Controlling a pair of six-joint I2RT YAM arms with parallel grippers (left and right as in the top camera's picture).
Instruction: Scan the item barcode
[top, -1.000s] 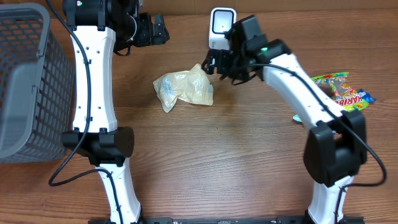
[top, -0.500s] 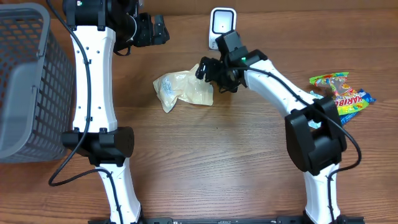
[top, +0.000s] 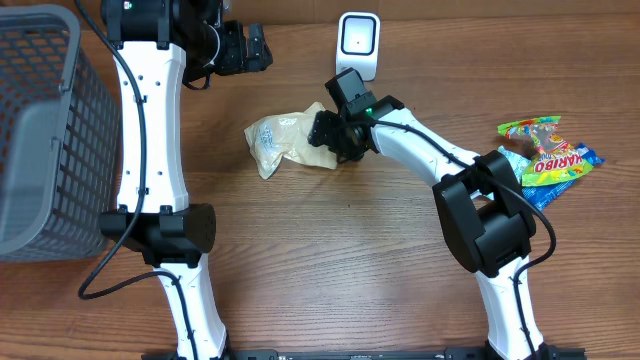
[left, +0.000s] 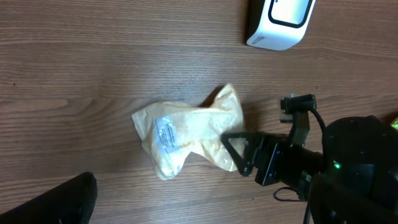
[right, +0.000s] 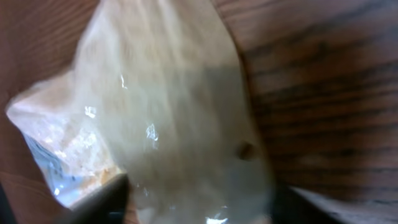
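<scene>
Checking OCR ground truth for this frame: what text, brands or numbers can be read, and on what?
"HARIBO": on the colourful candy bag at the right of the table.
White label on the yellowish bag: print is there, too small and blurred to read.
Scanner: no readable text.

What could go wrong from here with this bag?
The right end effector is at just the crumpled edge of the bag, so the soft plastic may slip out when lifted. Its label lies at the end away from the grip, so it might end up turned away from the scanner.
</scene>
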